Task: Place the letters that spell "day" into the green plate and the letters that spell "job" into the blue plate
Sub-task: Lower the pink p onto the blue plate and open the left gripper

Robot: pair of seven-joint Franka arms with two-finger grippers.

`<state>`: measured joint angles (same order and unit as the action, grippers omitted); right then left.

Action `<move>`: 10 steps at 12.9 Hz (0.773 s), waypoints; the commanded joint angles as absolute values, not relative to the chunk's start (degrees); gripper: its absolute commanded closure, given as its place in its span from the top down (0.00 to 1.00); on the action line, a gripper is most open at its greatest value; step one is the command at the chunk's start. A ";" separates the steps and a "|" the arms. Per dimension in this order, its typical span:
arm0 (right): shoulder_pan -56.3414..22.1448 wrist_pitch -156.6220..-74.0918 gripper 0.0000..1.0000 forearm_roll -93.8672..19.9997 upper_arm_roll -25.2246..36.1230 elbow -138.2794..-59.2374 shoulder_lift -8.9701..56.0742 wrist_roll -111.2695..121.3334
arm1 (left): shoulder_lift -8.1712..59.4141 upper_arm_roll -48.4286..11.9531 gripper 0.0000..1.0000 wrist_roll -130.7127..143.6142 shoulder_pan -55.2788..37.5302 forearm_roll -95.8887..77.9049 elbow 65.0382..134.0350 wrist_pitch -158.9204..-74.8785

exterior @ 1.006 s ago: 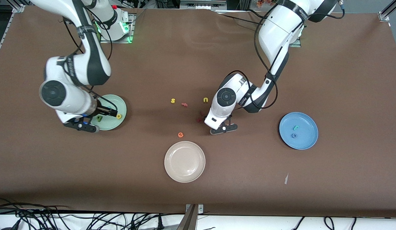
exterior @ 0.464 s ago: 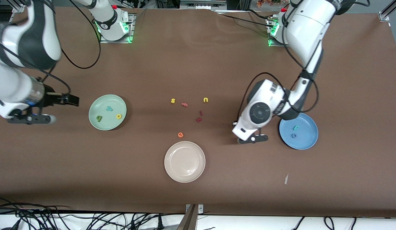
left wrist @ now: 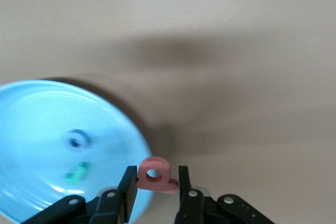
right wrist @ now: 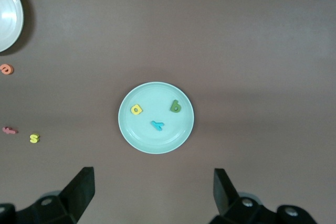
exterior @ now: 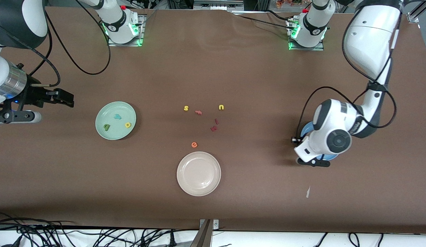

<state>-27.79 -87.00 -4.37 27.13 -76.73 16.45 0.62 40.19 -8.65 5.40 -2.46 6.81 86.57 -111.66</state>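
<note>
The left gripper is clamped on the pinkish-red "b", over the edge of the blue plate, low in the left wrist view. That plate holds the blue "o" and teal "j"; in the front view the arm hides most of it.

The right gripper, fingers apart and holding nothing, hangs at the front view's left edge. The green plate holds the olive "b", yellow "a" and teal "y".

Mid-frame lie a yellow "s", a yellow "u", an orange "e" and a bare cream-white plate.
</note>
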 commanded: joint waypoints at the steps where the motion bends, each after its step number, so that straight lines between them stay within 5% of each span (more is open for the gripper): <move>1: -27.34 -86.75 1.00 -5.36 27.42 -74.79 17.40 1.05 | 38.49 -9.40 0.28 -2.36 0.52 11.23 89.38 -111.18; 3: -24.02 -87.37 1.00 -5.89 24.46 -76.28 15.14 1.49 | 39.63 -9.40 0.29 -3.77 0.88 14.40 89.38 -111.53; 5: -13.77 -87.80 1.00 -4.67 12.38 -81.19 9.61 1.23 | 40.43 -9.40 0.41 -4.91 0.88 16.95 89.30 -111.62; 7: -4.43 -87.97 1.00 1.12 0.57 -87.41 3.91 0.36 | 40.34 -9.32 1.00 -7.90 1.84 17.23 88.95 -111.27; 10: 0.69 -92.37 1.00 1.06 -0.96 -94.92 -1.05 0.78 | 38.51 -9.49 1.00 -7.65 3.25 16.09 87.89 -110.75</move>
<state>-3.35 -89.27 0.52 1.31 -87.95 3.84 0.11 40.46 -8.91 -6.19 2.06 15.66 88.38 -111.56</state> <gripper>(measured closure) 0.000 0.335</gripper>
